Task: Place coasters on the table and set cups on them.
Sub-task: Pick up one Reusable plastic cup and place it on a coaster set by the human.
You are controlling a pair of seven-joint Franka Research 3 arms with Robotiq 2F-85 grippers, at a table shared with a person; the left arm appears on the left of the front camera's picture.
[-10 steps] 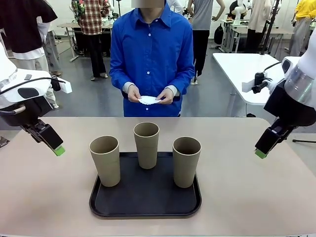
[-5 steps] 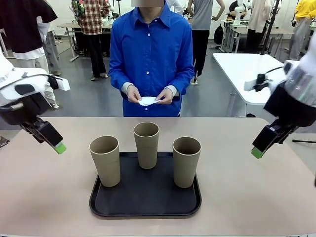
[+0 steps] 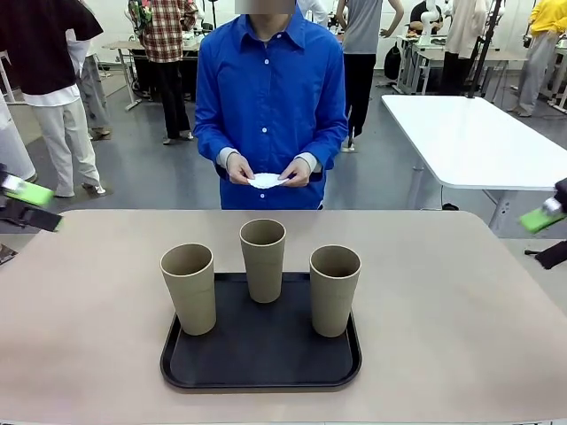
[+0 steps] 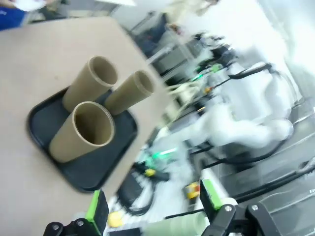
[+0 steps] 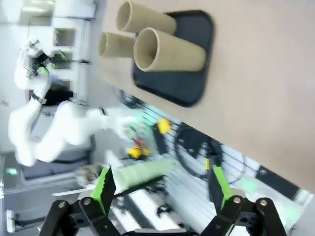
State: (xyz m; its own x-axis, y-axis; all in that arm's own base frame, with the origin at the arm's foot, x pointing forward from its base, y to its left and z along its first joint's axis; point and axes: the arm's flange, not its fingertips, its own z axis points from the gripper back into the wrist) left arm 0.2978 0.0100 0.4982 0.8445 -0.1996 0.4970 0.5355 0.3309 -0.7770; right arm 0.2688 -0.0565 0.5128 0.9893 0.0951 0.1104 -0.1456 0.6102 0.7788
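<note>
Near the middle of the table [image 3: 461,336], the close-set cups [image 3: 264,261] could be toppled by the wide, empty jaws.

A white table [image 3: 469,133] is standing at the right on a grey floor [image 3: 159,177]; more tables [image 3: 115,46] are sitting farther back, under bright, even light.

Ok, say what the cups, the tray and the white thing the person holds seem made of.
Cups: matte tan, no gloss, perhaps plastic or fibre composite. Tray: dull black, raised rim, probably plastic. White thing: thin, flat, likely paper; too small to confirm.
</note>
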